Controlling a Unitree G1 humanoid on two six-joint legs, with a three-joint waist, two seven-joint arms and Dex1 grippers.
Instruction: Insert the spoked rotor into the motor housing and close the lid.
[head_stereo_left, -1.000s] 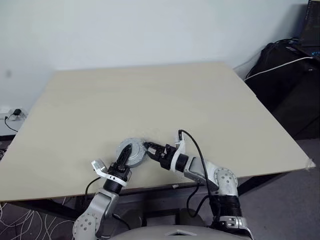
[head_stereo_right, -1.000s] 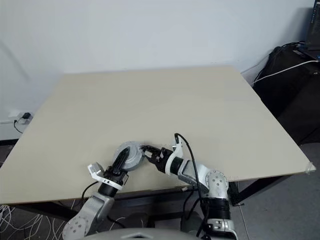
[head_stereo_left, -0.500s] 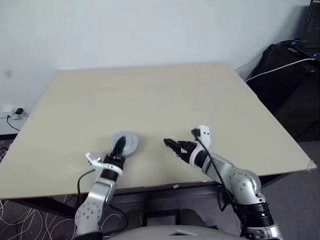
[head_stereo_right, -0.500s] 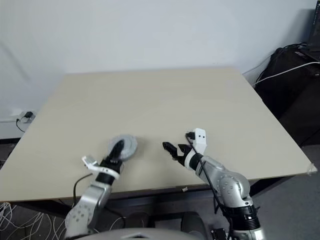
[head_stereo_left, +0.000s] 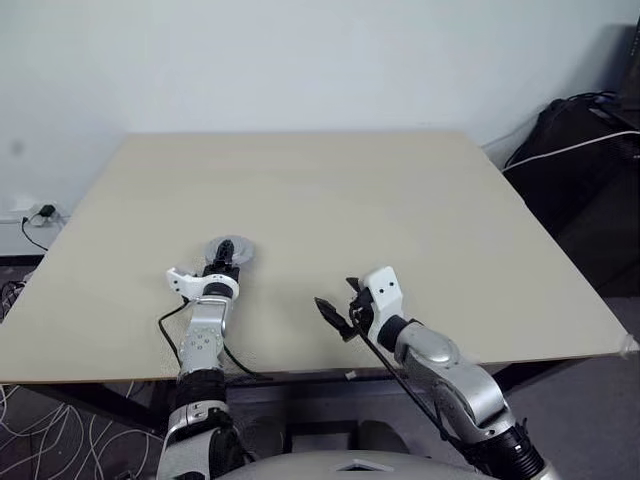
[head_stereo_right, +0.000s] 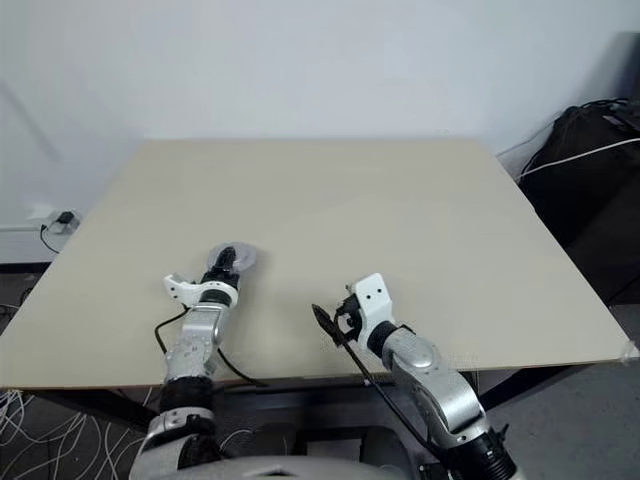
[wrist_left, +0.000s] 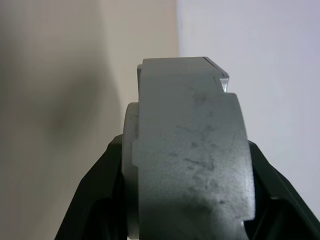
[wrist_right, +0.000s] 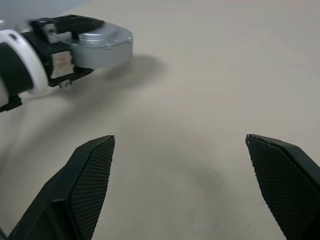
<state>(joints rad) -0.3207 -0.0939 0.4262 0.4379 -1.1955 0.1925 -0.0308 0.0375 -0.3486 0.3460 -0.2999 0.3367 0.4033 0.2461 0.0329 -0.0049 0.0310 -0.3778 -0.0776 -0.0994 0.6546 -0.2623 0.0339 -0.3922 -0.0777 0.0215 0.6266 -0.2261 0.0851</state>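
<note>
Since a second ago, parted: left gripper carried its grey disc, the closed motor housing, outward toward eleven o'clock over the table; right gripper let go and drawn back toward three o'clock. Now clamped on the disc's two faces, left fingers, disc held edge-on just above the tabletop at about eleven o'clock. Spread wide and empty, right fingers, hovering over bare wood well apart from the disc.
</note>
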